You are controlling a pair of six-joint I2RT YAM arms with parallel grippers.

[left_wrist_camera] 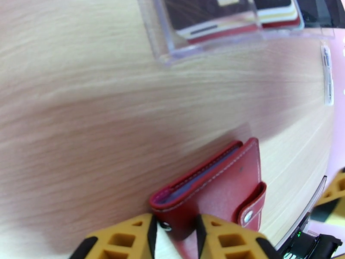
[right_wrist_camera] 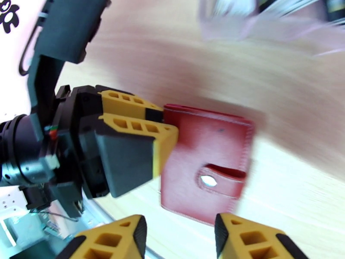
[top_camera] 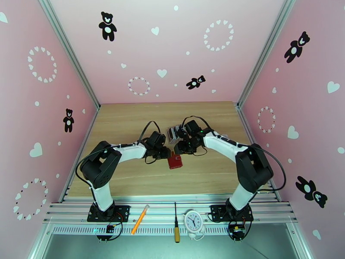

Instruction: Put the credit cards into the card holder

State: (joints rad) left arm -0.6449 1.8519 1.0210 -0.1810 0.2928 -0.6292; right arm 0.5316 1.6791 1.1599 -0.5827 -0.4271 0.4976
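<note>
The left gripper (left_wrist_camera: 176,227), cut off at the lower edge, clamps the closed wallet (left_wrist_camera: 215,182) by one edge. The right gripper (right_wrist_camera: 181,229) stands parted just below it, holding nothing. At the top, the cropped cards (left_wrist_camera: 207,14) sit in a clear stand (left_wrist_camera: 172,52), blurred in the right wrist view.

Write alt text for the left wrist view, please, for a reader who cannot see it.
The left gripper pinches a closed dark-red card holder by one edge over a wooden table. Beyond it, a clear stand holds credit cards.
</note>
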